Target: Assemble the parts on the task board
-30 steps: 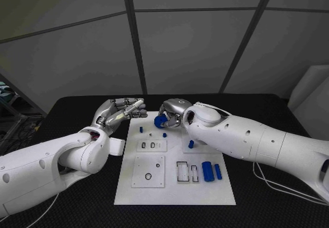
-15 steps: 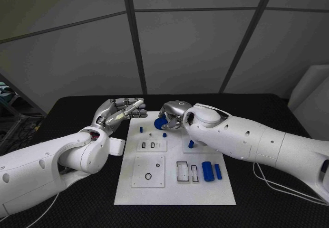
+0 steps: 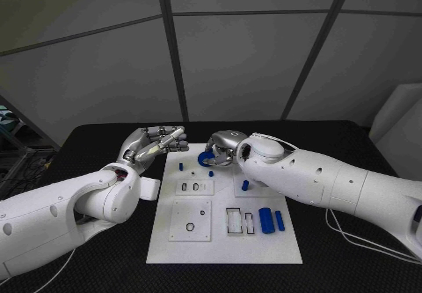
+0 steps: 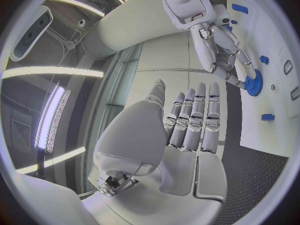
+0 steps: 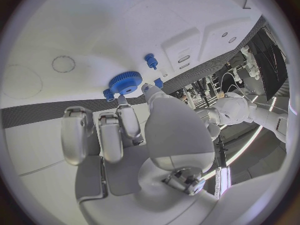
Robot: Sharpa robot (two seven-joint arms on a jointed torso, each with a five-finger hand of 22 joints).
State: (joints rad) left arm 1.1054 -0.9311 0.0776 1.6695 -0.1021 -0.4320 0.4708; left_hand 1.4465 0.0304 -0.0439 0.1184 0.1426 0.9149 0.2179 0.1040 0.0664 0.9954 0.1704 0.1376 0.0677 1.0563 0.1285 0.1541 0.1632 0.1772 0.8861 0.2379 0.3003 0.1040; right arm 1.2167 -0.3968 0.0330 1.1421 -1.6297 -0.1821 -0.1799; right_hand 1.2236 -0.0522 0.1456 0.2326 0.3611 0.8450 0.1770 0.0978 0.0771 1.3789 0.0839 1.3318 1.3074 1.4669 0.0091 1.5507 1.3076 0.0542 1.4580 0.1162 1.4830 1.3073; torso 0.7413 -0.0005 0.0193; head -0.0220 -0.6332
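The white task board (image 3: 224,244) lies in the middle of the black table. My right hand (image 3: 222,149) is over the board's far end and pinches a blue gear (image 3: 207,159) between thumb and a finger. In the right wrist view the gear (image 5: 125,82) sits close above the board (image 5: 75,30), beside a small blue peg (image 5: 150,61). My left hand (image 3: 159,141) hovers by the board's far left corner and holds nothing. In its own wrist view its fingers (image 4: 194,116) stand side by side, with the right hand (image 4: 220,52) and the gear (image 4: 253,83) beyond them.
Small blue pegs (image 3: 181,165) stand near the board's far left. A blue piece (image 3: 245,184) stands mid-right. Two blue cylinders (image 3: 266,220) lie at the near right beside a rectangular slot (image 3: 234,220). A raised plate with a ring hole (image 3: 190,226) is at the near left.
My right hand has shifted a little over the board with the gear. The left hand has stayed in place.
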